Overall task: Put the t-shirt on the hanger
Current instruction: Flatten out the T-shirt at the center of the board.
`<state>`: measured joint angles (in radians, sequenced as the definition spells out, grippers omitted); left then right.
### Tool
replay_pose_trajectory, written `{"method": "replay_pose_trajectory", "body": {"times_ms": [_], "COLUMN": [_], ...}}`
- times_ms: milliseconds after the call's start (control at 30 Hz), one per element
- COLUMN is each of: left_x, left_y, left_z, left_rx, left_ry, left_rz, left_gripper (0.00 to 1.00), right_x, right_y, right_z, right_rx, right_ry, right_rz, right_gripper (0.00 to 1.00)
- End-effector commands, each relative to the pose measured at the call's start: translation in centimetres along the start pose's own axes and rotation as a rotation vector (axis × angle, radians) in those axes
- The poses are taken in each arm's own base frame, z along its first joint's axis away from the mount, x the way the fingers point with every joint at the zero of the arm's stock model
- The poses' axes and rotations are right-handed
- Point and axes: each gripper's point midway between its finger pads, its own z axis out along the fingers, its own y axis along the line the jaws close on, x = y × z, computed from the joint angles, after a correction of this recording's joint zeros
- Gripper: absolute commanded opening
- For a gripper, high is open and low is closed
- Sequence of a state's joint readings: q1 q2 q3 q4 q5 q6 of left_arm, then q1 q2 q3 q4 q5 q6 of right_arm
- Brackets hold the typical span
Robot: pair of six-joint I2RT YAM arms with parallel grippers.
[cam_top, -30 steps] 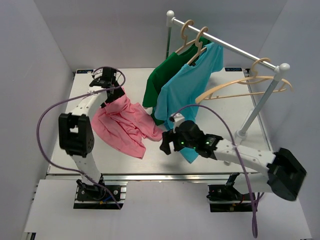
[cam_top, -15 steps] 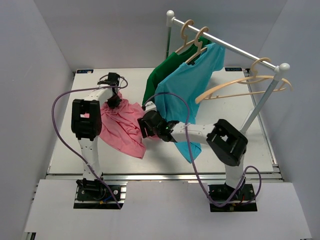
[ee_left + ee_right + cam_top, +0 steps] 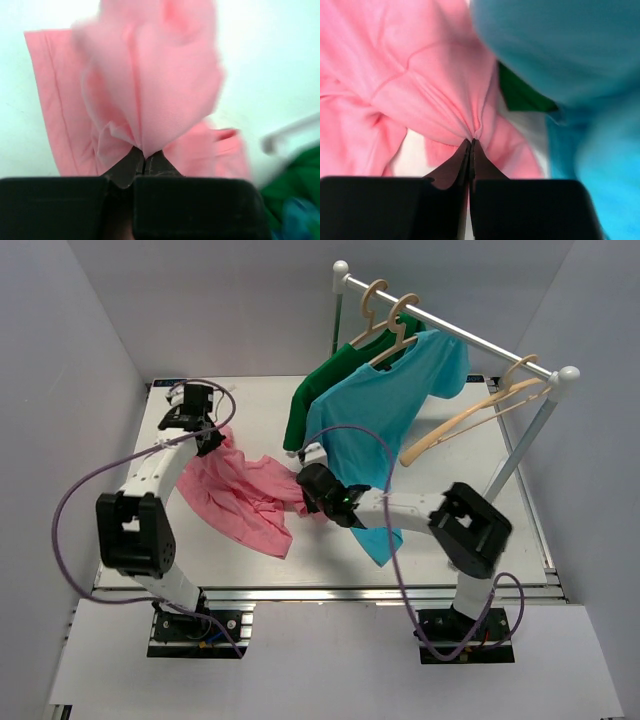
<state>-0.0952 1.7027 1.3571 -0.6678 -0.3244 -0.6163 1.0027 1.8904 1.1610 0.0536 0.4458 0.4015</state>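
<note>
No readable text, no legible labels or numbers

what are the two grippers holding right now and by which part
Both are shut on the pink t-shirt: the left gripper pinches a fold at its far-left end, the right gripper a fold at its right end beside the blue shirt.

— Left wrist view: how much of the t-shirt (image 3: 150,75) is readable?
— The upper folds are smeared and run off the top edge. At lower right the green t-shirt (image 3: 295,185) is a blur, cut by the frame.
— Right wrist view?
— The teal-blue t-shirt (image 3: 560,45) is out of focus and cropped at upper right. From above, the right claw (image 3: 303,483) tips are too small to tell.
</note>
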Motion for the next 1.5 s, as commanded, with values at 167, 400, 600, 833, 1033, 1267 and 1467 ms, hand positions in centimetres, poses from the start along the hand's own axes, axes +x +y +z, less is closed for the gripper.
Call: {"method": "replay_pose_trajectory", "body": {"times_ms": [167,400,600,833,1033,1267,1467], "left_x": [-6.3,-10.3,-13.5,-13.5,-10.6,-1.8,9.2], "left_y": [-0.5,2.1,4.1,-4.6,-10.4,-4.7,4.8], "left_z": [-15.4,-33.0,-43.7,-35.2,-25.1,-13.2,-9.2], "left_rx": [0.330,0.636,0.761,0.849,0.894,0.540,0.165], "left_ry": [-0.283,-0.636,-0.852,-0.581,-0.322,-0.096,0.134], "left_rz": [-0.052,-0.127,-0.160,-0.003,0.098,0.021,-0.163], "left_gripper": [0.00,0.00,0.00,0.00,0.00,0.98,0.98], "right_x": [-10.4,-15.1,-15.6,-16.3,-14.2,-2.1,4.7], "right_y": [5.2,6.7,8.7,3.5,1.2,7.4,9.6], "right_z": [-16.9,-32.0,-38.7,-32.7,-29.9,-21.9,-17.4], "right_rx": [-0.299,-0.584,-0.851,-0.439,-0.281,-0.478,-0.498], "right_ry": [-0.406,-0.657,-0.699,-0.656,-0.567,-0.191,0.036], "right_rz": [-0.119,-0.133,-0.217,-0.041,-0.041,-0.168,-0.177], "right_gripper": [0.00,0.00,0.00,0.00,0.00,0.00,0.05]}}
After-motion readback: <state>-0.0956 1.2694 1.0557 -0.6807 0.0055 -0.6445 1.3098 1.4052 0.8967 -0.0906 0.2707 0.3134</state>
